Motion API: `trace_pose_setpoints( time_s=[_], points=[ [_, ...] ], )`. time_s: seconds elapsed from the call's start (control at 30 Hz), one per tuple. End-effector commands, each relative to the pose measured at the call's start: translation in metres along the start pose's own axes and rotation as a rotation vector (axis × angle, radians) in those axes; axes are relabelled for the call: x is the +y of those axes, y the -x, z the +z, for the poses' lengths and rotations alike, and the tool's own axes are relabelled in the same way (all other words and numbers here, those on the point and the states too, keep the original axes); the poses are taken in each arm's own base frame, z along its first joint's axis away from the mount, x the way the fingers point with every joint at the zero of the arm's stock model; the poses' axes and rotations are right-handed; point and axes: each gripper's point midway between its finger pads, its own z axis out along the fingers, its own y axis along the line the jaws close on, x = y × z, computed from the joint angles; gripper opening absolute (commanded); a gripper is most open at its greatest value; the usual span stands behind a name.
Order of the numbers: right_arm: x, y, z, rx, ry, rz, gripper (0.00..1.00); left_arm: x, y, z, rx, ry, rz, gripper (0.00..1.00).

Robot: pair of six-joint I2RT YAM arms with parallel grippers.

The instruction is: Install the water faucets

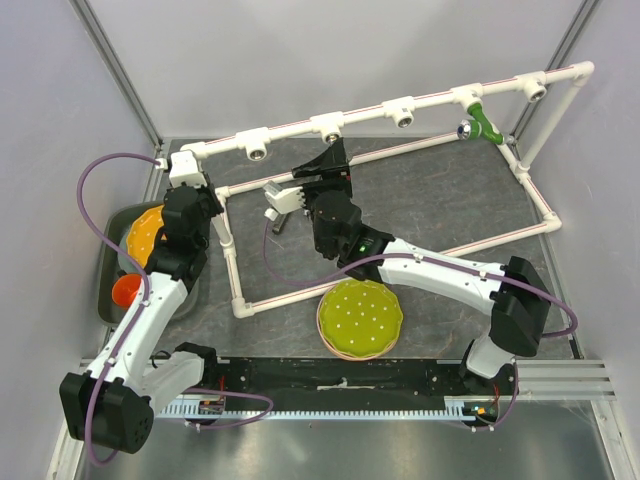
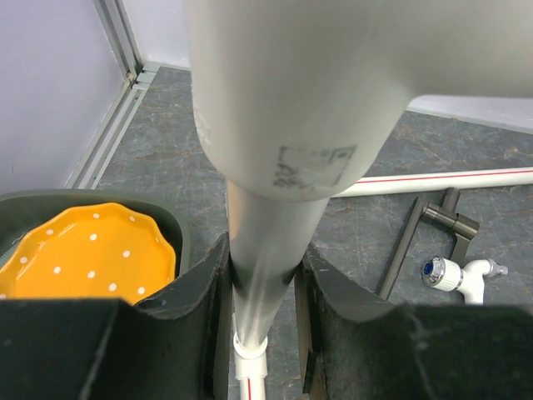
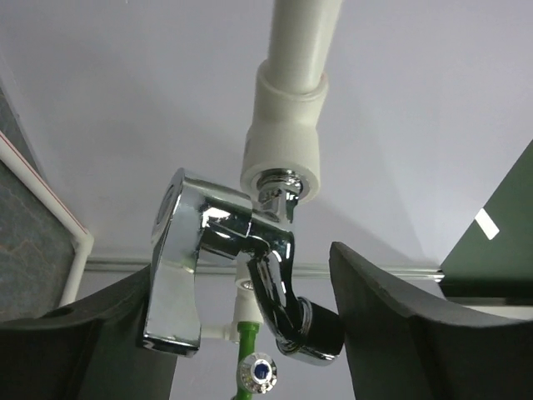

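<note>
In the right wrist view a shiny silver water faucet (image 3: 241, 250) sits with its threaded end in a white tee socket (image 3: 281, 142) of the pipe frame. My right gripper (image 3: 250, 304) closes around it, one finger against the lever handle and the other against the black spout tip. From above, that gripper (image 1: 331, 152) reaches up to the frame's top rail (image 1: 300, 132) and hides the faucet. A white faucet (image 2: 462, 275) lies loose on the mat (image 1: 284, 197). My left gripper (image 2: 262, 292) is shut on the frame's left pipe (image 2: 265, 250), also seen from above (image 1: 203, 208).
A green faucet (image 1: 483, 122) hangs from a tee at the rail's right end. A black L-shaped bar (image 2: 412, 242) lies beside the white faucet. A yellow-green plate (image 1: 360, 318) sits near the arm bases. A dark tray (image 1: 108, 285) at left holds an orange plate (image 1: 145, 230) and orange cup (image 1: 128, 290).
</note>
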Motion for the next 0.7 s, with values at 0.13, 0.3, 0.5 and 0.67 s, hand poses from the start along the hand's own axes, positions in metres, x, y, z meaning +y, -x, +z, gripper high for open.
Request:
trace_pose_setpoints(
  time_s=[0.13,0.3,0.5,0.67],
  points=[
    [-0.014,-0.008,0.01,0.041,-0.067,0.136,0.49,-0.014,0.026,-0.005,-0.055,-0.049,-0.135,0.02],
    [-0.015,-0.004,0.02,0.06,-0.079,0.242,0.26,-0.014,0.027,-0.005,-0.057,-0.05,-0.135,0.02],
    [-0.035,0.005,0.023,0.016,-0.081,0.685,0.11,-0.014,0.026,-0.005,-0.055,-0.051,-0.135,0.02],
    [-0.05,0.018,0.019,-0.149,0.004,1.156,0.11,-0.014,0.024,-0.004,-0.049,-0.05,-0.134,0.02]
  ],
)
